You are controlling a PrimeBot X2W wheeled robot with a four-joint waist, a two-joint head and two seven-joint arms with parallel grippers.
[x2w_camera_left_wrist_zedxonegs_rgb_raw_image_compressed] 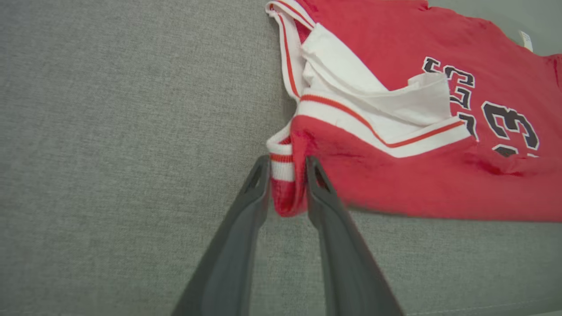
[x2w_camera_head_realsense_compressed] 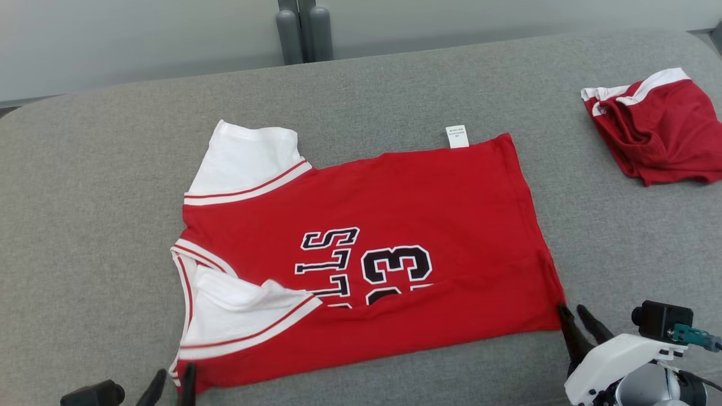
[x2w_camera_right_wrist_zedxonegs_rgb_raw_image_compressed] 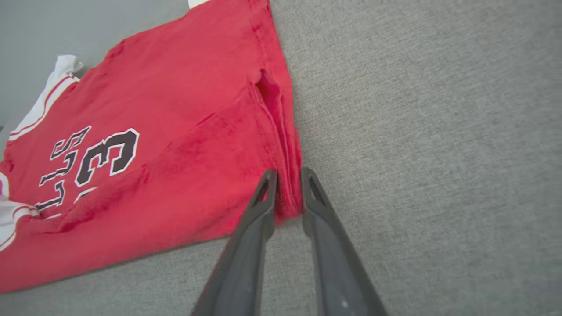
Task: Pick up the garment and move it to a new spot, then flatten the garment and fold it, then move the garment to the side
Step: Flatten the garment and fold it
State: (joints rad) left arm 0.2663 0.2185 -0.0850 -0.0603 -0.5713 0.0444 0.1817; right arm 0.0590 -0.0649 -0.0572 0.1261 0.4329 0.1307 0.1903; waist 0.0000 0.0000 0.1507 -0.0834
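In the head view, the garment (x2w_camera_head_realsense_compressed: 395,225) lies flat on the grey cushion (x2w_camera_head_realsense_compressed: 84,254), its near half folded over so the lettering is half covered. It stretches between the left pincer (x2w_camera_head_realsense_compressed: 172,380) and the right pincer (x2w_camera_head_realsense_compressed: 571,308), each at one near corner. A second red garment (x2w_camera_head_realsense_compressed: 660,129) sits well beyond the right pincer.

In the left wrist view, the fingers (x2w_camera_left_wrist_zedxonegs_rgb_raw_image_compressed: 246,206) stand apart, the striped-trim corner lying between them.

In the right wrist view, the fingers (x2w_camera_right_wrist_zedxonegs_rgb_raw_image_compressed: 254,219) are likewise spread around the hem corner.

We judge the first fold laid. Next we must back both pincers off without dragging cloth, then fold across.
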